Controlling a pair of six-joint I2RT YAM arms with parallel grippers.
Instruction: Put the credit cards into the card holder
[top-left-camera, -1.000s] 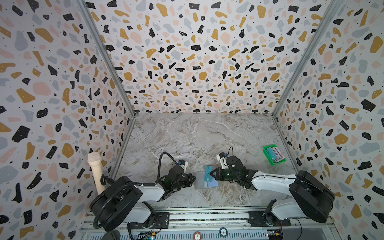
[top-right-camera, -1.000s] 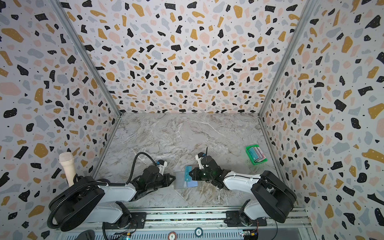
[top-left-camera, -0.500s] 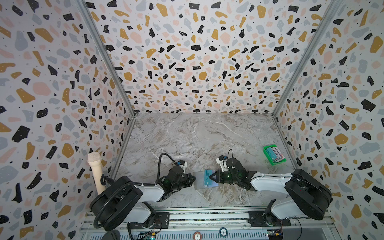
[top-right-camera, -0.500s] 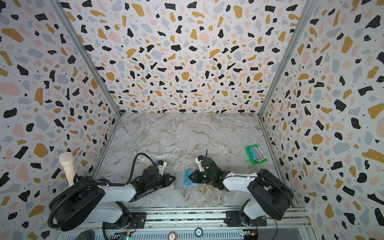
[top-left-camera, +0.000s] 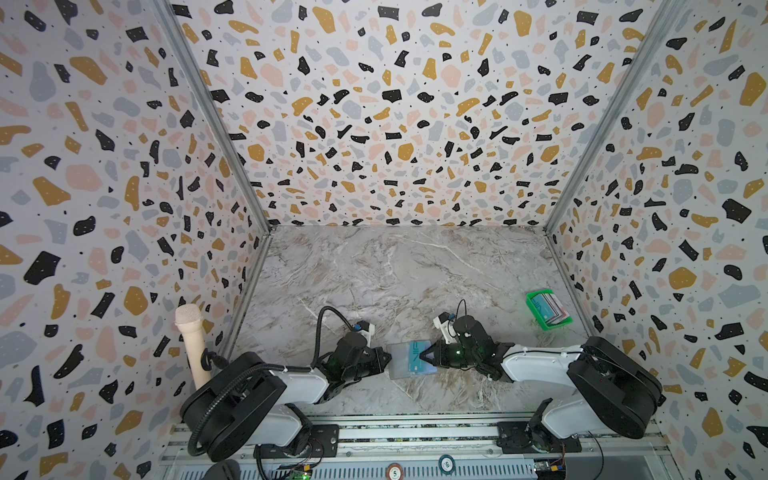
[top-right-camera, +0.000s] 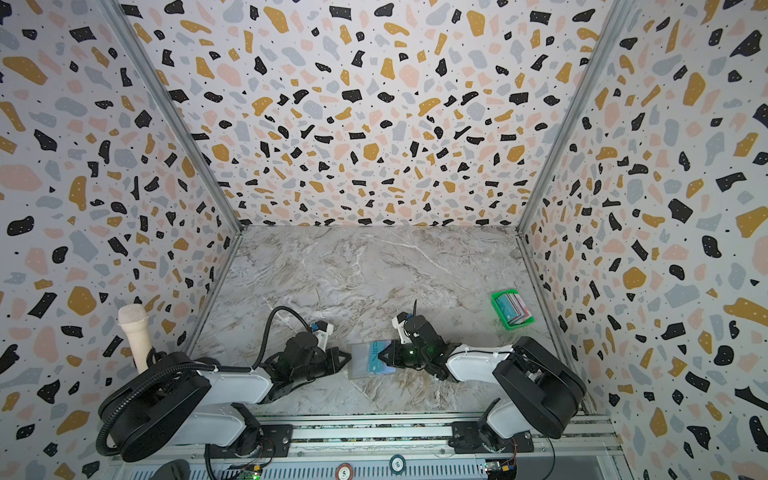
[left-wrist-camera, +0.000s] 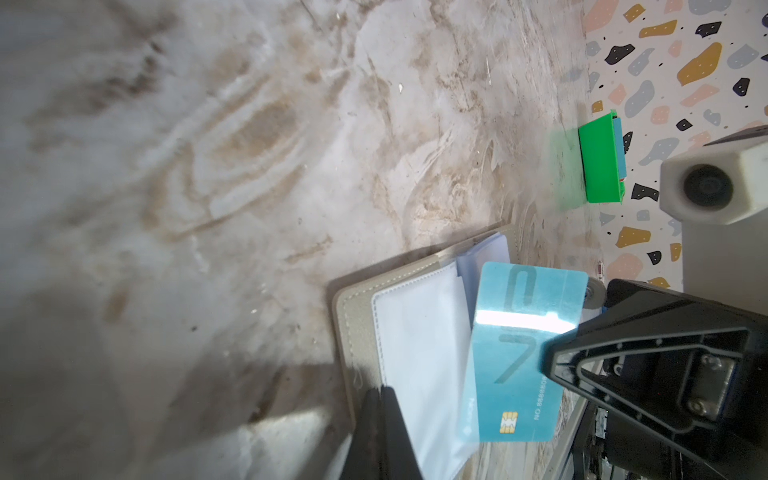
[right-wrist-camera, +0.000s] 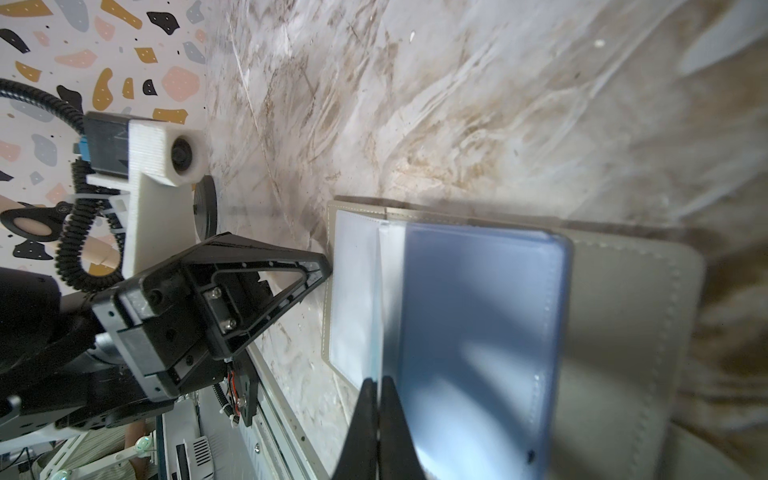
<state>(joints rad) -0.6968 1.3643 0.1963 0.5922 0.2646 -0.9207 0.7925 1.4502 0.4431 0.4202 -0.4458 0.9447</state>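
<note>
As right gripper (top-left-camera: 422, 356) fingers pinch the teal card (left-wrist-camera: 519, 353), left gripper (top-left-camera: 389, 358) fingers closed, tilt risks snagging the card holder (left-wrist-camera: 355, 332) pocket.

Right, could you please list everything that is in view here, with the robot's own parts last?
card holder: one, grey-taupe with clear pockets, lying open on the table between the grippers.
teal card: one, teal, over the holder's right half.
stacked cards: several, teal on top with pink and red edges, in the tray.
tray: one, bright green, near the right wall.
post: one, beige, beside the left arm's base.
table: one, grey marble.
walls: three, terrazzo pattern.
left gripper: one, black, shut, tip at the holder's left edge.
right gripper: one, black, shut on the teal card.
</note>
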